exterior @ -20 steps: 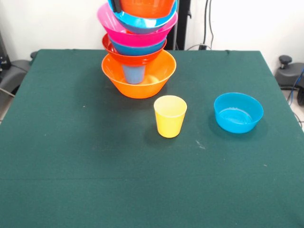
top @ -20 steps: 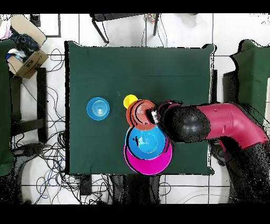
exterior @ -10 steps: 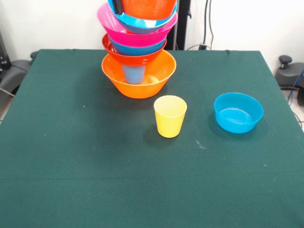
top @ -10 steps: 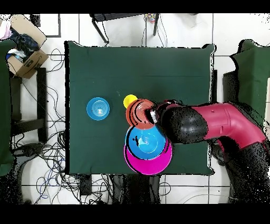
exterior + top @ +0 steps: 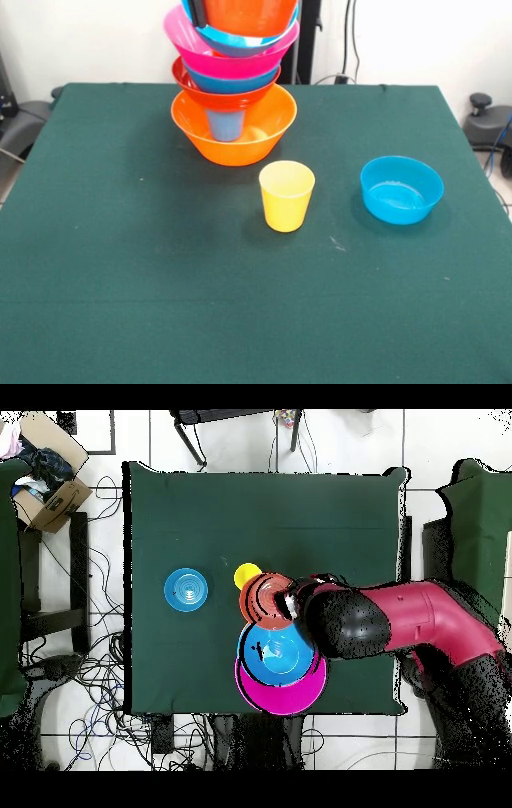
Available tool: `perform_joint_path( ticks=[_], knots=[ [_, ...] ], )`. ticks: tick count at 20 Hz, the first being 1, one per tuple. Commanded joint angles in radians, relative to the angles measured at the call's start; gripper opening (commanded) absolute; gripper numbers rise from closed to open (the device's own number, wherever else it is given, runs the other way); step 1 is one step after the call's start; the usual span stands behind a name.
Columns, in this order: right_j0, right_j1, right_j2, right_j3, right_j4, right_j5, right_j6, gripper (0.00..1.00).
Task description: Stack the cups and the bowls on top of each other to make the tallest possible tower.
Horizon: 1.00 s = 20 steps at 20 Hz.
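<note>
Green cloth covers the table (image 5: 160,320), which fills most of the front view; pale tiled floor with loose cables surrounds it in the overhead view, and a cardboard box (image 5: 48,494) sits off the table at about ten o'clock there.

Next in size is the red and black arm (image 5: 420,624), reaching in from three o'clock in the overhead view, its rounded black joint ending right beside the top of the tower (image 5: 232,80). The gripper (image 5: 291,604) is only a small pale patch at the arm's tip, against the rim of the topmost bowl; I cannot tell whether it is wide or narrow, but it is holding the bowl by that rim.

Seen from the front, the tower stands at about twelve o'clock on the table and runs out of the top edge. Its base is the big orange bowl (image 5: 234,132), with the blue cup (image 5: 226,124) standing inside it. Above come a red-orange bowl (image 5: 224,98), a blue bowl (image 5: 232,80), the big pink bowl (image 5: 228,58), another blue bowl (image 5: 240,38) and a further red-orange bowl (image 5: 244,12) on top, cut off by the frame. The upper bowls sit visibly tilted.

Off the tower, the small shallow blue bowl (image 5: 401,189) rests alone at about three o'clock in the front view, well apart from the pile. The yellow cup (image 5: 286,195) stands upright near the centre, just beside the orange base at its five o'clock, not touching it.
</note>
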Motion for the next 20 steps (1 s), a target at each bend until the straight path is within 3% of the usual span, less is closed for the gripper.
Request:
perform_joint_path(
  ticks=[1,20],
  knots=[
    [0.015,0.07,0.005,0.085,-0.088,-0.038,-0.123,0.0],
    [-0.017,0.067,0.02,0.138,-0.122,-0.054,-0.124,0.0]
  ],
)
